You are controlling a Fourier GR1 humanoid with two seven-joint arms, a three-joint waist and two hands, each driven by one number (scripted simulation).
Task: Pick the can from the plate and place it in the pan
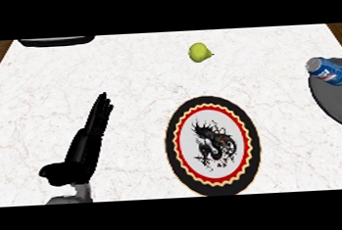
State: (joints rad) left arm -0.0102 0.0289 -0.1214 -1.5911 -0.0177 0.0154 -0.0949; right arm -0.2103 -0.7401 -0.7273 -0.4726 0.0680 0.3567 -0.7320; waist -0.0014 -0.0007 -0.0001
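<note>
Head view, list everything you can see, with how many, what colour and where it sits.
counter: one, white marbled, fills the view
plate: one, black rim, red scalloped ring, white centre with a dark dragon figure, lower middle
fruit: one, yellow-green, far middle
pan: one, grey, right edge, partly cut off
can: one, blue, lying on its side at the pan's far end
dark object: one, black, far left, mostly cut off
left hand: one, black, open with fingers straight, left of the plate; the right hand is not in view
</note>
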